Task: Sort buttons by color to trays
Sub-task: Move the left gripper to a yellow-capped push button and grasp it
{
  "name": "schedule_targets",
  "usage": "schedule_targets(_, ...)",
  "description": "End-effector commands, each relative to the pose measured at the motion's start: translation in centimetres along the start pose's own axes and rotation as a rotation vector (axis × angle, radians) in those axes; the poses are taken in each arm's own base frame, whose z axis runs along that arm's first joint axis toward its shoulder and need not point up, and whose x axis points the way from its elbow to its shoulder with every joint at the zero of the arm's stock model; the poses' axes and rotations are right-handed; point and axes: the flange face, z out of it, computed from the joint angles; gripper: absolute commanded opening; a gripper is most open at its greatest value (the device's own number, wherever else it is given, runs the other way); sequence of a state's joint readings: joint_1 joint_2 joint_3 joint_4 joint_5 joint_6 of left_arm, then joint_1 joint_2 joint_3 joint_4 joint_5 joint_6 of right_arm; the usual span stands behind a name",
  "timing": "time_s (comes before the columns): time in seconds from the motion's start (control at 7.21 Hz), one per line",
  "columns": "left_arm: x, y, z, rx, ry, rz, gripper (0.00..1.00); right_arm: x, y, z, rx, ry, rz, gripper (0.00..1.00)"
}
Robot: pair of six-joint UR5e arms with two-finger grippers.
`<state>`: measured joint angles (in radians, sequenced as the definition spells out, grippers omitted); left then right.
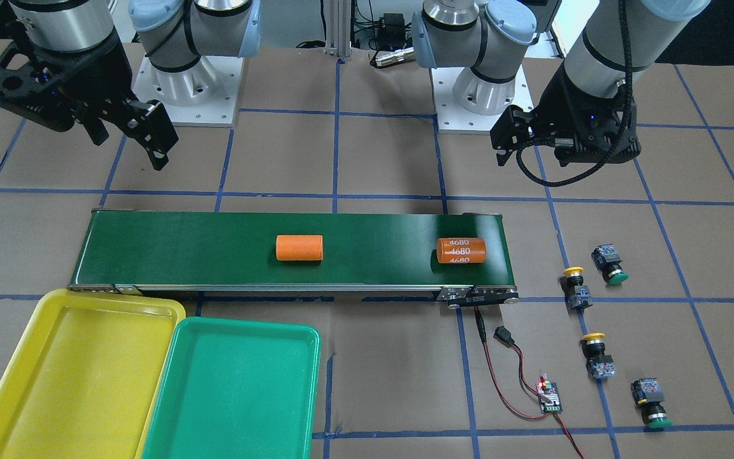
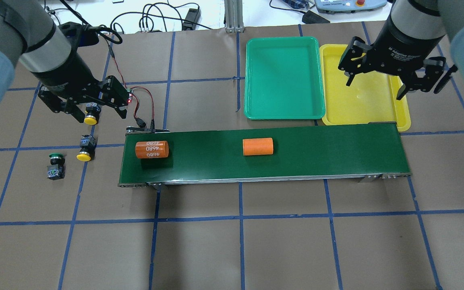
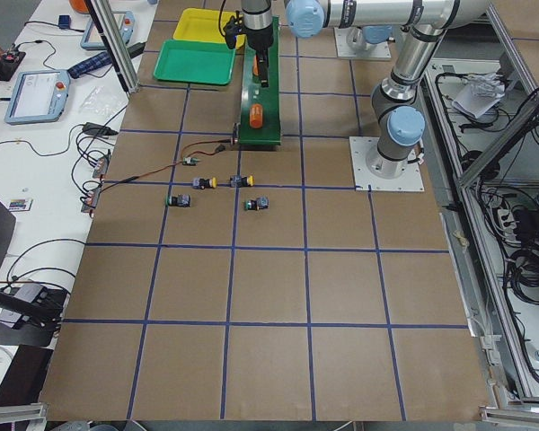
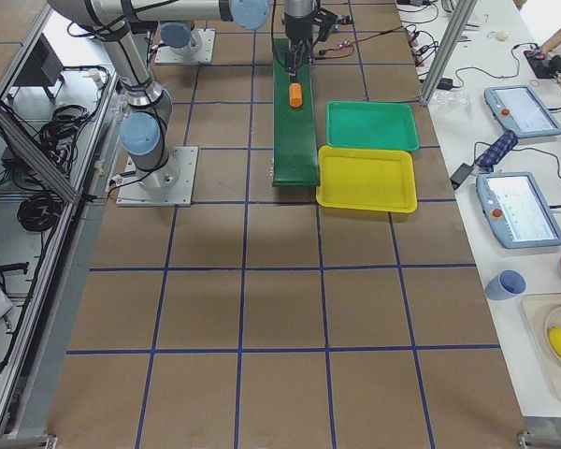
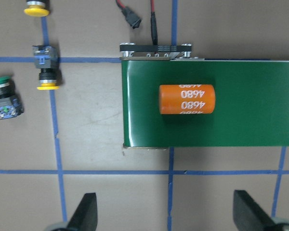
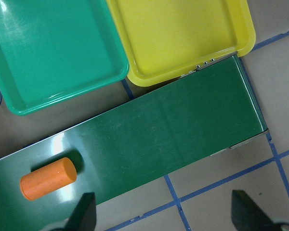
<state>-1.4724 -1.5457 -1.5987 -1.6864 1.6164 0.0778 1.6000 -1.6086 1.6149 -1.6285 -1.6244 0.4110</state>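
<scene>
Two shallow rectangular trays with rounded corners are sitting closest to the front-facing camera, both of glossy moulded plastic. One is the yellow tray (image 1: 74, 376) and the other the green tray (image 1: 233, 389). They are touching side by side and showing only their bare, shiny floors. Just behind them a long conveyor belt (image 1: 373, 248) of smooth dark-green material is lying in a metal frame. It is carrying two matte orange cylinders, well apart: a plain cylinder (image 1: 299, 248) near its middle and a cylinder printed "4680" (image 1: 461, 250) near the end on the robot's left.

All four buttons are lying on the table past that same end, well apart from the trays. Each is a blocky black-and-grey body with a round mushroom cap. One yellow button (image 1: 574, 288) and one green button (image 1: 609, 264) are lying nearer the robot. A second yellow button (image 1: 595, 357) and a second green button (image 1: 650, 401) are lying nearer the operators' side. A small circuit board (image 1: 548, 396) with red wires is resting between the buttons and the belt.

The left gripper (image 5: 166, 214) is hanging above the table by the belt's end, fingers spread wide and gripping nothing. The right gripper (image 2: 375, 84) is hanging likewise spread, over the yellow tray's side of the belt.

Brown matte sheeting (image 1: 392, 159) crossed by blue tape lines is covering the table. Cables and a touchscreen pendant (image 4: 519, 210) are lying on a white bench alongside.
</scene>
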Motion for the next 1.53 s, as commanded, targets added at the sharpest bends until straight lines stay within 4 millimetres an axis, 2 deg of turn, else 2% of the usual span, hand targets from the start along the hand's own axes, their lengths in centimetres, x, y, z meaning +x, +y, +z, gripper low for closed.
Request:
schedule_targets(0.0,-3.1,-1.0,0.9,-0.033,-0.053,0.03,1.0,-1.7,0.3,0.6,-0.009,0.004,-0.036,1.0)
schedule_targets(0.28,-12.7,-4.3,2.5,0.03,-0.049,-0.017,1.0,-2.1,0.7,1.6,-0.031,0.009,-0.211,1.0)
schedule_targets(0.42,-14.7,-5.9,5.4,0.014,-0.044,-0.016,1.0,-2.3,0.6,1.9,-0.037,0.009,-0.223,1.0)
schedule_targets(0.56,-15.9,-6.9,9.1,-0.006,-0.032,-0.04,1.0,-1.4,0.2,2.8,-0.075,0.033,-0.203,1.0)
schedule_targets(0.69,-16.4,-8.3,13.6,-0.004,-0.029,-0.055,1.0,-1.4,0.4,2.1,-0.061,0.019,-0.197,1.0)
schedule_targets(0.83,-16.5,-9.6,17.6,0.009,-0.032,-0.06,1.0,-1.1,0.4,2.8,-0.08,0.029,-0.198,1.0)
schedule_targets(0.97,-16.9,-10.5,20.0,0.006,-0.027,-0.068,1.0,-0.7,-0.2,1.9,-0.056,0.026,-0.206,1.0)
schedule_targets(1.11,-17.0,-11.2,22.3,-0.02,-0.013,-0.066,1.0,-0.7,-0.1,1.8,-0.06,0.018,-0.204,1.0)
schedule_targets(1.39,-17.1,-12.8,24.8,0.001,-0.016,-0.106,1.0,-0.8,0.3,2.2,-0.076,0.01,-0.203,1.0)
